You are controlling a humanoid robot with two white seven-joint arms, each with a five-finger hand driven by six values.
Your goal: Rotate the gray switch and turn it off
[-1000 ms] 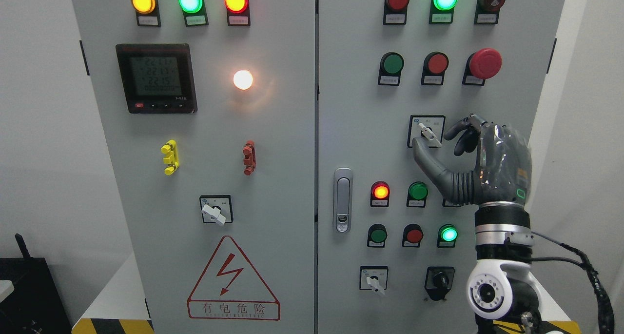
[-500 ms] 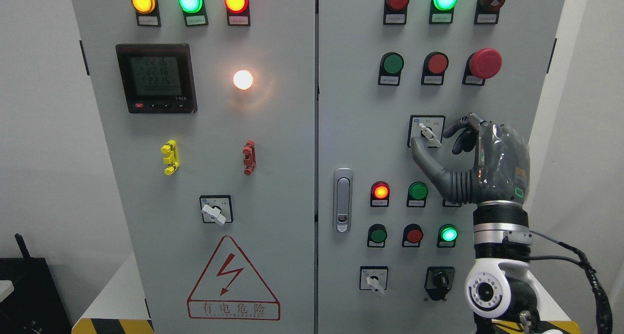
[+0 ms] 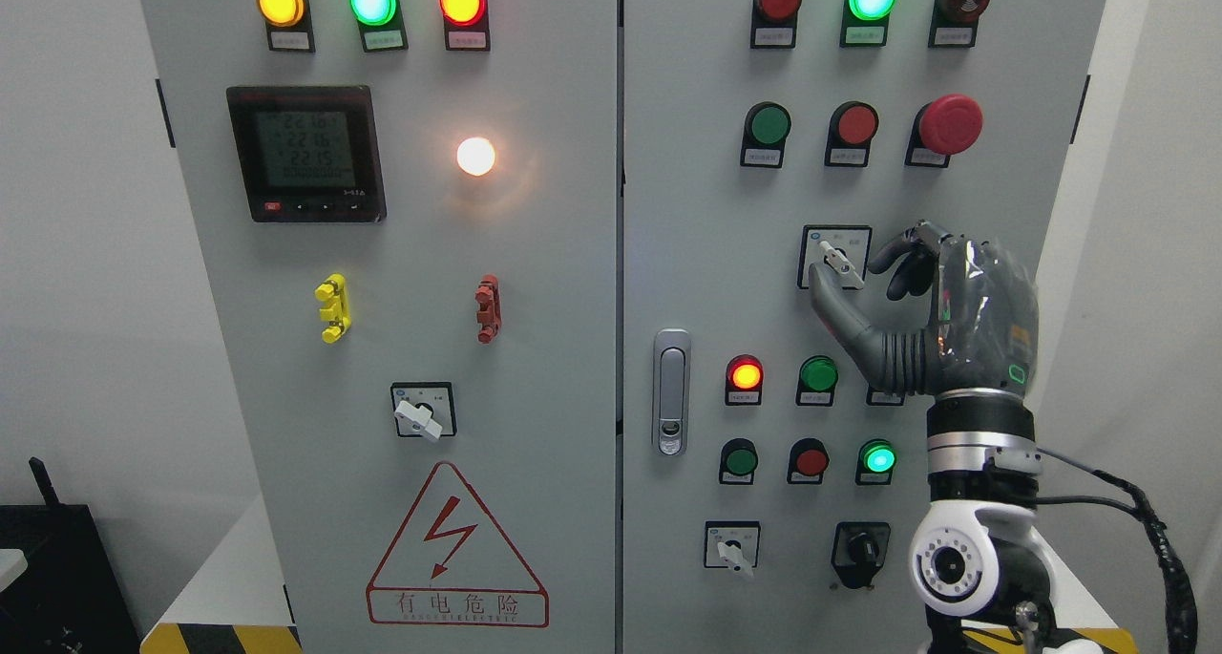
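The right robot hand is raised in front of the right door of a gray control cabinet, its arm rising from the lower right. Thumb and index finger are spread around the gray switch – thumb tip just below-left of the knob, index curled at its right side. Whether either actually touches the knob can't be told; the other fingers are curled loosely behind. The hand looks partly open, with no firm grip visible.

The gray switch sits on a square black-framed plate in the mid-right part of the right door, its white lever tilted, pointing down-right. Above it are a green button, a red button and a big red mushroom stop button. Below it, a lit red lamp and a green lamp; further down another lit green lamp, a second small selector and a black key switch. A metal door latch is at the door's left edge.

On the left door – a digital meter, a glowing white lamp, yellow and red clips, another selector switch and a lightning warning sign.

Left arm not seen.
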